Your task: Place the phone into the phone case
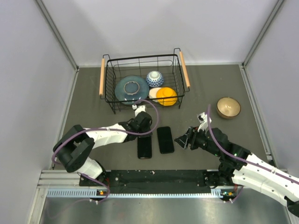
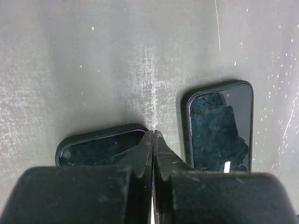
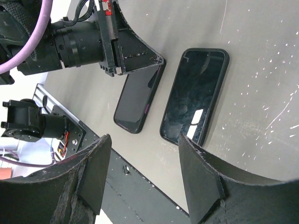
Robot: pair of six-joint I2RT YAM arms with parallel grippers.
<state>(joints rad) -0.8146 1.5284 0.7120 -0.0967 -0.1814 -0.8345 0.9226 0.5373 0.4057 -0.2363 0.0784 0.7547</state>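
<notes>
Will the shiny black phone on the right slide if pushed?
Likely slides, not rolls: the phone lies flat on the table. Its glossy face looks slippery. Thin and stiff-looking, it may be hard to pinch from above.

**Black Glass on a Grey-Brown Counter (image 1: 219,79)**

We see the phone (image 1: 144,150) as glossy black, with a thin magenta line along its edge. The handset (image 1: 165,139) beside it is black too. The basket (image 1: 112,100) is black wire with tan handles. In it we see a teal plate (image 1: 131,88), a blue-and-white patterned bowl (image 1: 154,78) and an orange bowl (image 1: 167,96). The lone bowl (image 1: 228,107) is bronze.
</notes>
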